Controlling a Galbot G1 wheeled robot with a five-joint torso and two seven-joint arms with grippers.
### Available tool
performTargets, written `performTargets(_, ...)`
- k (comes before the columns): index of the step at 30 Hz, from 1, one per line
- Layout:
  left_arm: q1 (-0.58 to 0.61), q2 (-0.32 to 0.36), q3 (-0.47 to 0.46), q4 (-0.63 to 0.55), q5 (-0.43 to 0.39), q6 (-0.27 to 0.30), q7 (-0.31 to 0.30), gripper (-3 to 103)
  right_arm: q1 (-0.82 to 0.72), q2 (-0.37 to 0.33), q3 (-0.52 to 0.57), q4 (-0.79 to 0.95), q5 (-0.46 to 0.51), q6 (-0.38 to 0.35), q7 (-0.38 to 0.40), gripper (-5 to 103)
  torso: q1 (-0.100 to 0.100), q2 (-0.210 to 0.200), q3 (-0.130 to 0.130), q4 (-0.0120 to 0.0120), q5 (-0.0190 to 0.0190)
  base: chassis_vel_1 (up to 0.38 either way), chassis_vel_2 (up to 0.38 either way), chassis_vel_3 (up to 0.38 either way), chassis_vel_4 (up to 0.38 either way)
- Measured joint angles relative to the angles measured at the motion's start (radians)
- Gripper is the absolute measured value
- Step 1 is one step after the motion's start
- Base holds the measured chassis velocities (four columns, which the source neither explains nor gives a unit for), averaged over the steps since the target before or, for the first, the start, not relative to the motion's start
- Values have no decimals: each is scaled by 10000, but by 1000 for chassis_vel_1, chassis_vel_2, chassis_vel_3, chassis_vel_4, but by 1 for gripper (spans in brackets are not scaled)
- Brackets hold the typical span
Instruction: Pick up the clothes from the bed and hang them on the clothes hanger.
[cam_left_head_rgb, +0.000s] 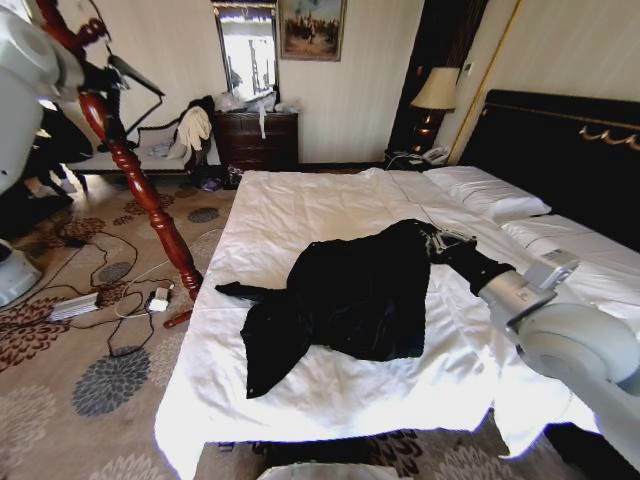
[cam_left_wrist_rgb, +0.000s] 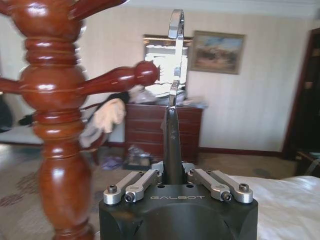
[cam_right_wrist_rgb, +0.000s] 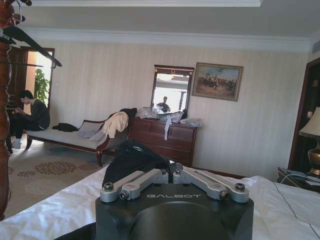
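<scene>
The black clothes (cam_left_head_rgb: 340, 300) lie crumpled in the middle of the bed (cam_left_head_rgb: 300, 215), one sleeve trailing toward its left edge. My right gripper (cam_left_head_rgb: 436, 241) reaches in from the right and is shut on the garment's far-right edge. In the right wrist view its jaws (cam_right_wrist_rgb: 170, 171) pinch a raised fold of the black clothes (cam_right_wrist_rgb: 134, 157). My left gripper (cam_left_wrist_rgb: 173, 172), held high at the upper left, is shut on the neck of the clothes hanger (cam_left_wrist_rgb: 172, 140). Its silver hook (cam_left_wrist_rgb: 175, 50) points up. The hanger's black arm (cam_left_head_rgb: 137, 75) shows beside the wooden stand.
A reddish-brown wooden coat stand (cam_left_head_rgb: 150, 200) rises left of the bed, close to my left gripper. Cables and a power strip (cam_left_head_rgb: 75, 305) lie on the patterned carpet. A dresser (cam_left_head_rgb: 258, 140) and bench (cam_left_head_rgb: 150, 160) line the far wall. Pillows (cam_left_head_rgb: 490, 190) lie by the black headboard (cam_left_head_rgb: 560, 150).
</scene>
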Motion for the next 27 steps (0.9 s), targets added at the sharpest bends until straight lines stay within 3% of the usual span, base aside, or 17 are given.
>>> performTargets(10, 843, 780, -331, -2258, -126, 0, 1200, 15, -70, 8, 3, -107, -116, -11, 29, 0, 1, 0, 0, -5, 2, 0, 0, 0, 0)
performTargets(12, 1597, 1160, -675, -3276, -128, 0, 1572, 15, -144, 14, 14, -178, -160, -15, 31, 0, 1, 0, 0, 0, -3, 0, 0, 0, 0)
performTargets(18, 3318, 1887, -1421, -4897, -87, -193, 2243, 15, -133, 28, 12, -320, -191, -33, 60, 0, 2, -1, 2, -7, -1, 0, 0, 0, 0)
performTargets(20, 4048, 2256, -1784, -5401, -22, -641, 2755, 15, -119, 6, 3, -369, -191, -47, 81, 0, 2, -1, 2, -4, -2, 0, 0, 0, 0)
performTargets(22, 4895, 2738, -2243, -5861, 146, -1530, 3830, 15, -110, -12, -14, -433, -188, -63, 113, 0, 1, 0, 2, 0, -6, 0, 0, 0, 0)
performTargets(23, 4895, 2738, -2243, -5861, 146, -1530, 3830, 15, -110, -12, -14, -433, -188, -63, 113, 0, 1, 0, 2, 0, -6, 0, 0, 0, 0)
performTargets(27, 6791, 3543, -3666, -6715, 277, -2978, 5582, 15, -54, -88, -65, -535, -186, -134, 178, 0, 1, 0, 1, -4, 0, 0, 0, 0, 0)
